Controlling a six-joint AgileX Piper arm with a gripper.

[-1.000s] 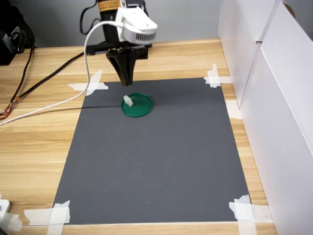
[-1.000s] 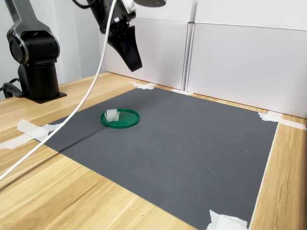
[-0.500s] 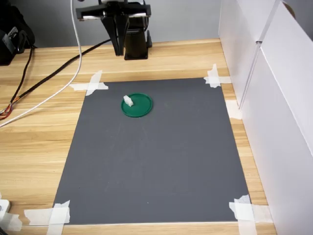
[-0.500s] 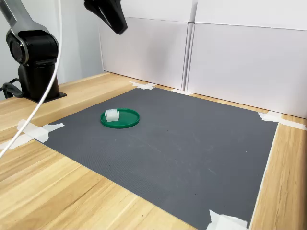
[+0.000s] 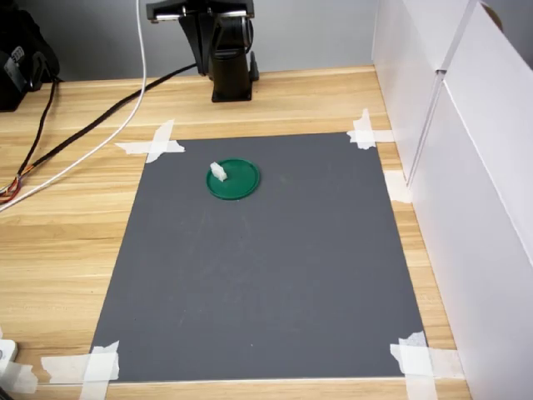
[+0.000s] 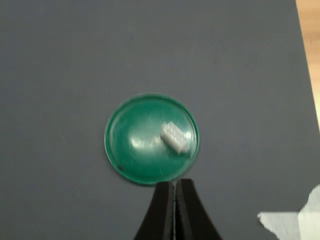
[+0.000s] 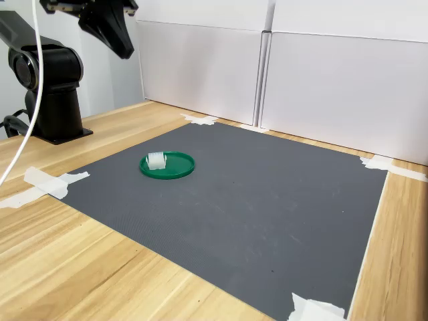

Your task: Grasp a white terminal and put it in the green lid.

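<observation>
A light wooden tabletop [image 5: 75,225] carries a dark grey rectangular mat [image 5: 266,275], its corners fixed with white tape strips [image 5: 151,143]. White panel walls [image 7: 334,87] line one side. A grey wall [image 5: 316,33] stands behind, under soft even light.

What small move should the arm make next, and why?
Probably none toward the parts: the arm can simply hold its raised position or retire. The terminal already lies inside the lid, near its rim, and the gripper is shut and empty, high above the mat in both exterior views. Nothing else on the mat seems to need moving.
</observation>
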